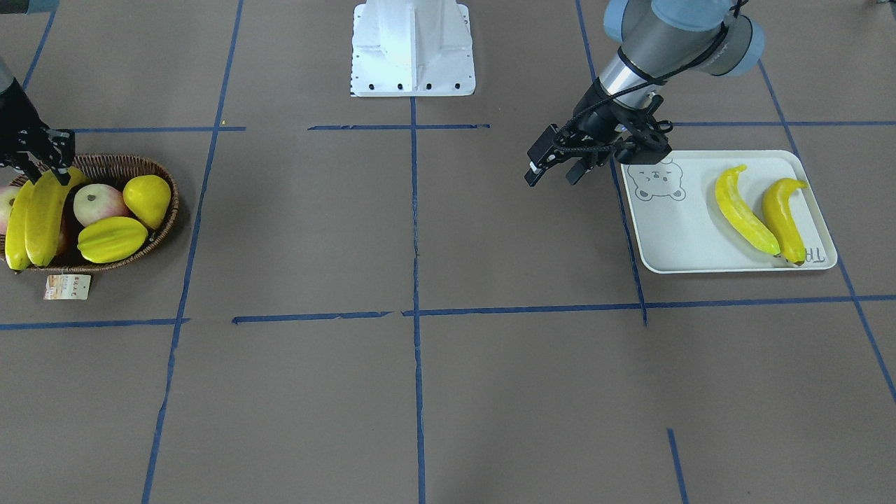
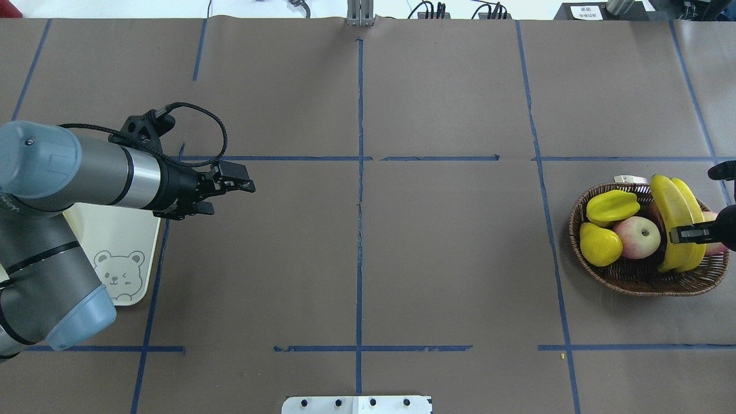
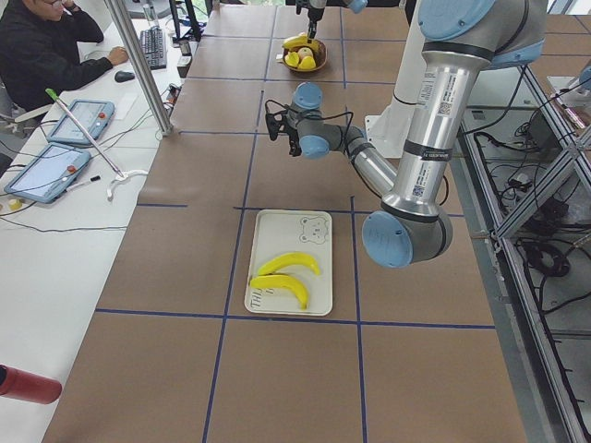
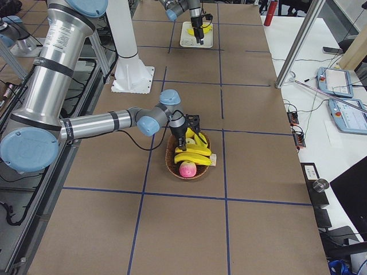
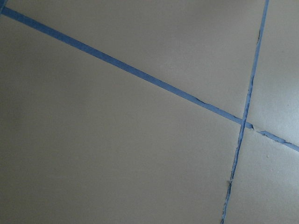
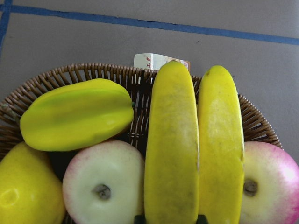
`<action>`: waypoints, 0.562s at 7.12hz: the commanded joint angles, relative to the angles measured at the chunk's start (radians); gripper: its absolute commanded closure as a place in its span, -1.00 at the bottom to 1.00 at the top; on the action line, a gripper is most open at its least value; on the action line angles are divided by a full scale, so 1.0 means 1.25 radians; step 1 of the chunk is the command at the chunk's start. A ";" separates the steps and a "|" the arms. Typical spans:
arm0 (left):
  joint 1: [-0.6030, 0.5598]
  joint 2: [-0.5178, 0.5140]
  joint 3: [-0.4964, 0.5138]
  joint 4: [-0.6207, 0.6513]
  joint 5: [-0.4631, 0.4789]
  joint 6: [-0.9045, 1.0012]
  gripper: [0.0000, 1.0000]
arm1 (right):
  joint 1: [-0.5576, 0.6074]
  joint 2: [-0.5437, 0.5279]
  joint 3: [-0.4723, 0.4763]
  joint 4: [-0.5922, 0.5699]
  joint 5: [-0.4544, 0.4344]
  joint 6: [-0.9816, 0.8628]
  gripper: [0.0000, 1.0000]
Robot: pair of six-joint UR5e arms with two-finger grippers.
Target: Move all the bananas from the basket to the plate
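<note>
Gripping banana (image 6: 170,149) lying across basket (image 2: 632,283), pointing away from robot: right hand (image 2: 679,234). Left hand (image 1: 551,176) open, empty.

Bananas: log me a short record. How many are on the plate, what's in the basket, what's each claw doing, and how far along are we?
plate: two bananas, side by side
basket: two more bananas, starfruit, yellow pear-like fruit, two apples
right claw: in the basket, apparently clamped on one basket banana
left claw: open, empty, above the table beside the plate
progress: two of four bananas moved
</note>
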 commanded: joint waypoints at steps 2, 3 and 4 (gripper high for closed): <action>0.000 0.000 0.000 0.000 -0.001 0.000 -0.98 | 0.129 0.074 0.021 0.009 0.294 -0.001 1.00; 0.000 0.000 0.000 0.000 -0.001 0.000 -0.98 | 0.132 0.115 0.032 0.009 0.362 0.012 1.00; 0.001 0.000 0.000 -0.001 0.000 0.000 -0.98 | 0.132 0.179 0.031 0.009 0.399 0.057 1.00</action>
